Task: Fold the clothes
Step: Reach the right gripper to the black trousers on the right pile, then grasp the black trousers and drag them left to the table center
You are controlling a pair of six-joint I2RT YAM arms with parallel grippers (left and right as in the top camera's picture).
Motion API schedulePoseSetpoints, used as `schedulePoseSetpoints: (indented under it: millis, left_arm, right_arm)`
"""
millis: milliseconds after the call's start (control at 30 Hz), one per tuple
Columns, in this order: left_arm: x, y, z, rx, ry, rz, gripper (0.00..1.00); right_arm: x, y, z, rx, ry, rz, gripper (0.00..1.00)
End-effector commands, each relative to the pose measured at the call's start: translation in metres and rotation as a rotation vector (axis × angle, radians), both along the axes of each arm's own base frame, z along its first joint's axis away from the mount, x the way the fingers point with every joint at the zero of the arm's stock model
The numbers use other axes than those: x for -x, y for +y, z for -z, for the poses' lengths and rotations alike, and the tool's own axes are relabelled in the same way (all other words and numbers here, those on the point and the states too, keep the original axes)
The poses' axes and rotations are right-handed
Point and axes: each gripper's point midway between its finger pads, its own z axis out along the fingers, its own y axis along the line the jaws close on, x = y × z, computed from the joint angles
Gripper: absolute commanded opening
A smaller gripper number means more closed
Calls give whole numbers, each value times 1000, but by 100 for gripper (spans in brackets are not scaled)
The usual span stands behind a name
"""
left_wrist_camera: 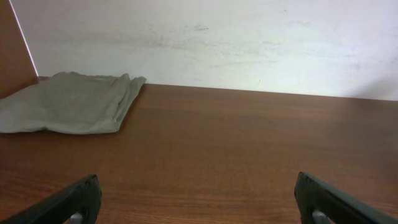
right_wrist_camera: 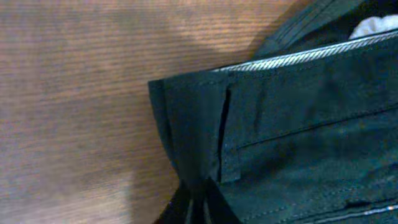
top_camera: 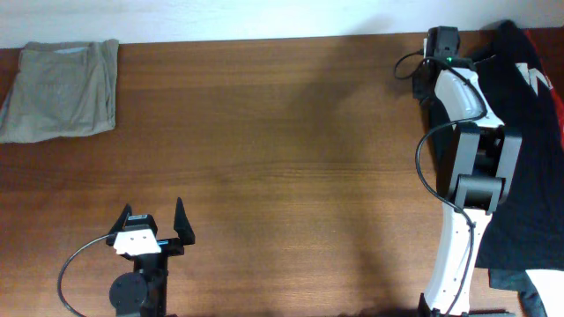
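A pile of dark clothes (top_camera: 527, 150) lies at the table's right edge, partly under my right arm. My right gripper (right_wrist_camera: 202, 198) is shut on the edge of a dark garment (right_wrist_camera: 292, 137) with stitched seams and a zip; in the overhead view that gripper is hidden by the arm. A folded khaki garment (top_camera: 62, 88) lies at the far left corner and shows in the left wrist view (left_wrist_camera: 68, 102). My left gripper (top_camera: 159, 225) is open and empty near the front left, fingers wide apart (left_wrist_camera: 196, 199) over bare wood.
The brown wooden table (top_camera: 282, 150) runs up to a white wall (left_wrist_camera: 217, 43) at the back. The right arm's black cable (top_camera: 425, 158) loops beside the dark pile.
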Motion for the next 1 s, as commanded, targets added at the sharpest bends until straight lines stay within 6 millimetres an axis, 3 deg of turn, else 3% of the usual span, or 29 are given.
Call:
schedulePoseSetpoints:
  millis: [0, 100, 233, 300, 467, 600, 667, 800, 833, 967]
  left_arm:
    - [0, 0, 2, 2, 1, -1, 99]
    - [0, 0, 2, 2, 1, -1, 99]
    - [0, 0, 2, 2, 1, -1, 99]
    - [0, 0, 2, 2, 1, -1, 99]
    - [0, 0, 2, 2, 1, -1, 99]
    - [0, 0, 2, 2, 1, -1, 99]
    - [0, 0, 2, 2, 1, -1, 99]
    - [0, 0, 2, 2, 1, -1, 99]
    - [0, 0, 2, 2, 1, -1, 99]
    - [0, 0, 2, 3, 1, -1, 99]
  right_arm:
    - [-12, -3, -32, 16, -65, 34, 4]
    - [-19, 0, -64, -19, -116, 61, 4]
    - [-25, 16, -86, -35, -135, 28, 4]
    - [-29, 34, -98, -36, -145, -4, 4]
    - [-39, 89, -157, -25, -239, -75, 4]
    - [-35, 121, -182, -15, -266, -120, 4]
    - [-32, 168, -177, -112, -244, -230, 4]
    - [-6, 314, -170, -432, -195, -500, 4]
    - [2, 342, -169, -469, -185, -543, 4]
    - [60, 473, -153, -589, -105, -704, 4]
